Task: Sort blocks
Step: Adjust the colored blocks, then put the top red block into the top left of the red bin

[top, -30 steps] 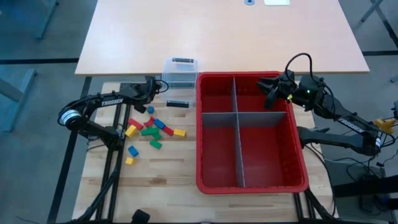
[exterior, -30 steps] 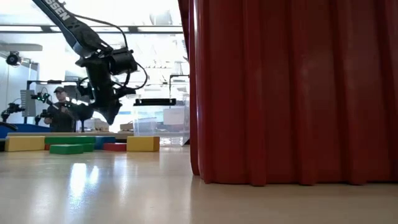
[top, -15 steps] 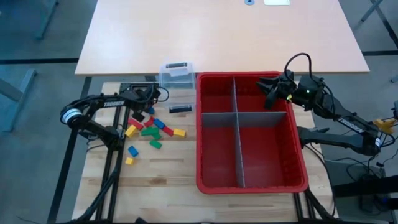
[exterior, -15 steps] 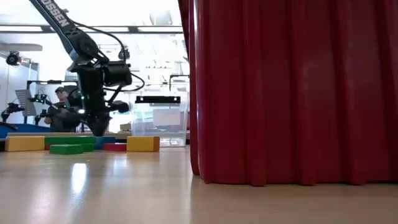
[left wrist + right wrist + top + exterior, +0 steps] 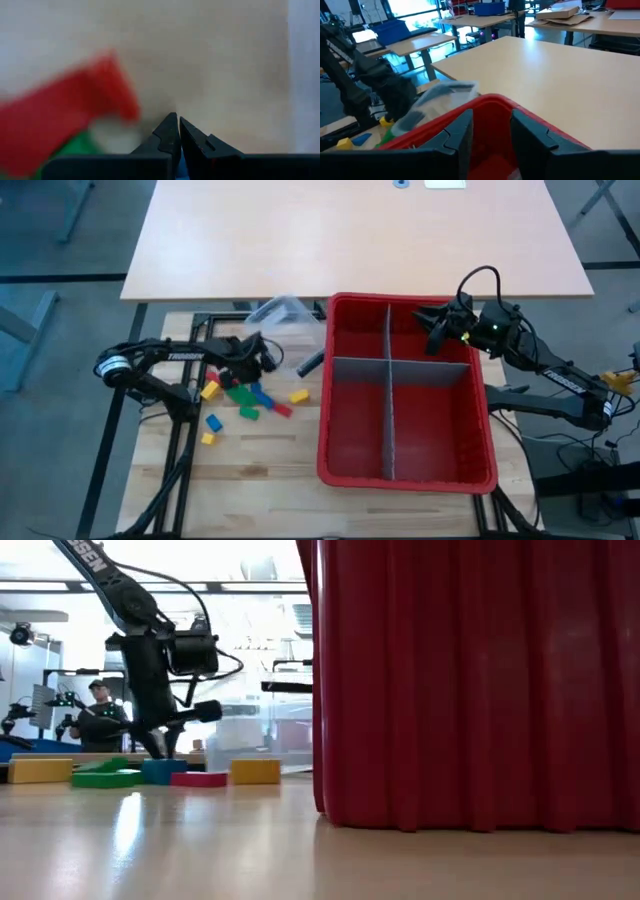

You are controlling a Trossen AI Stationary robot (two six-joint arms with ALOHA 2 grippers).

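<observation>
Several red, yellow, green and blue blocks [image 5: 240,395] lie loose on the wooden table, left of the red bin [image 5: 322,430]. My left gripper [image 5: 254,368] is shut and points steeply down into the far side of the pile. In the left wrist view, a red block [image 5: 70,120] and a green block [image 5: 75,147] lie beside its fingertips [image 5: 176,125]. My right gripper [image 5: 432,330] hangs open and nearly level over the bin's far right corner, with nothing between its fingers [image 5: 457,135]. My left gripper comes at the pile from above with its fingers shut, just behind a blue block [image 5: 163,771] in the low view. I cannot tell whether the tips touch a block or the table.
Grey dividers [image 5: 390,410] split the bin into four compartments. A clear tub [image 5: 280,310] lies tilted at the table's far edge, left of the bin. A small black piece [image 5: 310,363] lies against the bin's left wall. A person [image 5: 95,715] sits far off in the room.
My left gripper has come from beside the clear tub toward the near edge and down into the blocks, rolling its wrist. A red and a yellow block have slid toward the bin. The tub has tipped askew, the black piece has slid to the bin, and the bin has turned slightly.
</observation>
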